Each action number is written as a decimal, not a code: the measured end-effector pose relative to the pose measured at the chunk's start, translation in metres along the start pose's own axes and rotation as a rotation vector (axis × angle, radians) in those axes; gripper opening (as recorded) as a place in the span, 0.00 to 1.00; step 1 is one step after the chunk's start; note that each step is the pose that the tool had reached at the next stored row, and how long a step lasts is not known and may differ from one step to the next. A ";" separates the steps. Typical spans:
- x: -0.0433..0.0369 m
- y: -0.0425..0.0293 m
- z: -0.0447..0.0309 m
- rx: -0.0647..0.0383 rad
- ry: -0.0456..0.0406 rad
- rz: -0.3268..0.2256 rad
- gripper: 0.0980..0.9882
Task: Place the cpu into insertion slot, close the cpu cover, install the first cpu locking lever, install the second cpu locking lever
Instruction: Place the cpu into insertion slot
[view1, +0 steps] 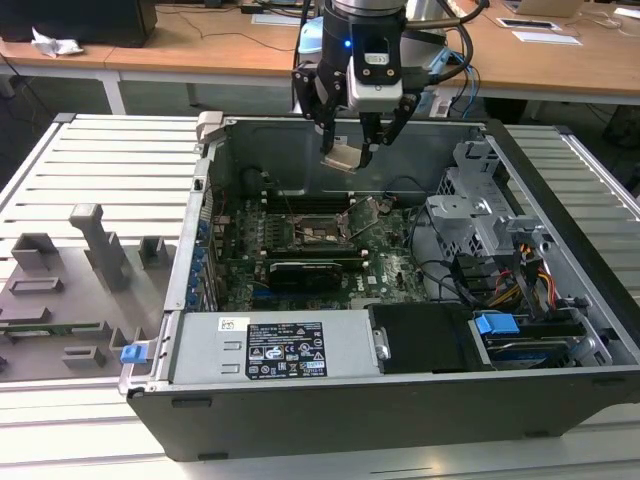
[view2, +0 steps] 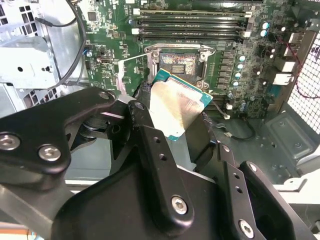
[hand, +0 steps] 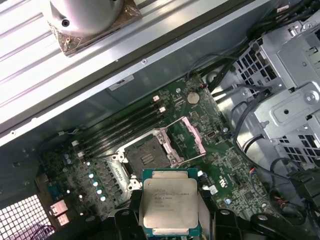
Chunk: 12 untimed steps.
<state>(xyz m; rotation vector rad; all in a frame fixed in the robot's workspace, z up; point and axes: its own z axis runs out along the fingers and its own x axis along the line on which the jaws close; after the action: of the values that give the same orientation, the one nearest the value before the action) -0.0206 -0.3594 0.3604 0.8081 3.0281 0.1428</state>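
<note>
A: Entry: chip in the air. The black gripper hangs above the square dark insertion slot with its metal rim. The slot is inside the open dark computer case, which lies on the grey slatted bench. The fingers are clamped on opposite edges of the small flat square cpu with the silver-grey metal top. The chip is well clear of the slot and touches nothing but the fingers.

B: Cover state?

A: The thin silver-grey metal cpu cover frame stands swung up at one side of the slot. In the first wrist view the slot is open and bare.

B: Risks, as you judge them?

A: First, tilt. In the exterior view the chip looks canted in the grip, not level with the slot. Lowered like that, one corner would land first and could bend the contacts.
Second, rotation. I cannot tell whether the chip's notches match the slot's keys. A mismatch would leave the chip riding on the rim.
Third, the raised cover is just beside the slot. A finger coming down on that side could knock it shut over the slot.
Fourth, an edge grip on smooth metal may slip.

B: The long black memory slots?

A: Beside the slot, off the line of descent. Low concern.
</note>
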 end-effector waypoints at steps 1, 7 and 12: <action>0.0000 0.0000 0.0000 0.000 -0.0004 0.004 0.48; 0.0000 0.0000 0.0001 -0.001 -0.0029 0.032 0.48; 0.0000 0.0000 0.0001 -0.001 -0.0049 0.055 0.48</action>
<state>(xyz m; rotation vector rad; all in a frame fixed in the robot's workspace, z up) -0.0206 -0.3594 0.3603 0.8902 3.0024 0.1424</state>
